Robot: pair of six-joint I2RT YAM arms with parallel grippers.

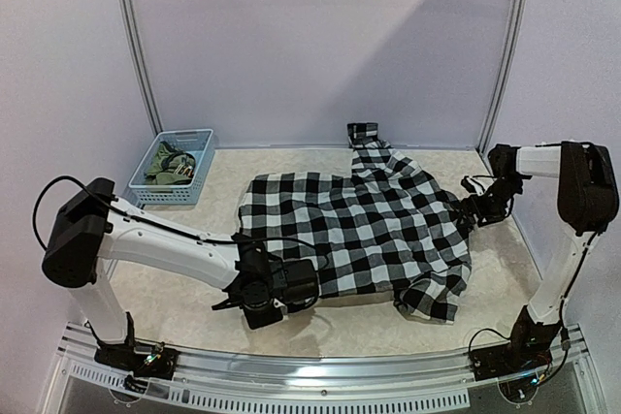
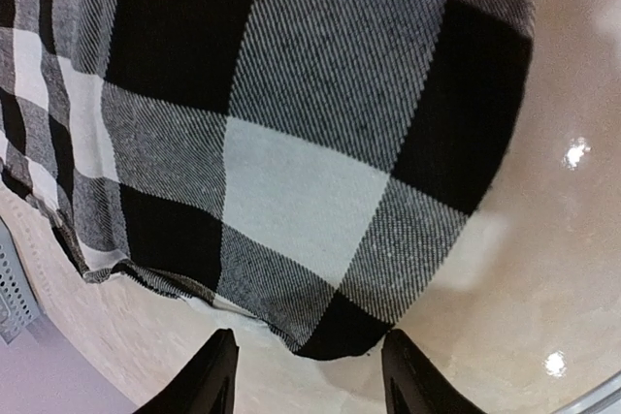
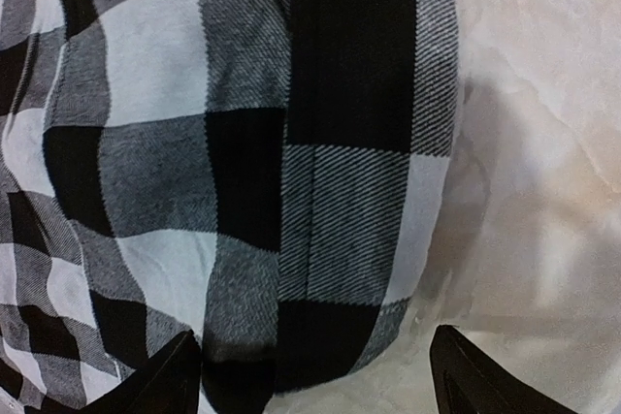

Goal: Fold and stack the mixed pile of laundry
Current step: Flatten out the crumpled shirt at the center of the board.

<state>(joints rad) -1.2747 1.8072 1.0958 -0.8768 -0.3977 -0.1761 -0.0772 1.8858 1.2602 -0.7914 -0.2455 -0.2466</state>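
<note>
The black-and-white checked shirt [image 1: 359,225] lies spread on the table. The olive-green shirt [image 1: 167,164] sits bundled in the light blue basket [image 1: 198,181] at the back left. My left gripper [image 1: 309,283] is at the shirt's near hem; in the left wrist view it [image 2: 310,370] is open, its jaws either side of a hem corner [image 2: 340,336], not touching it. My right gripper [image 1: 469,212] is at the shirt's right edge; in the right wrist view it [image 3: 315,375] is open, with the cloth's edge [image 3: 330,239] between the fingers.
White curtain walls close the back and sides. A checked sleeve [image 1: 364,135] runs to the back wall. A metal rail [image 1: 320,375] lines the table's near edge. Beige tabletop [image 1: 175,278] shows around the shirt.
</note>
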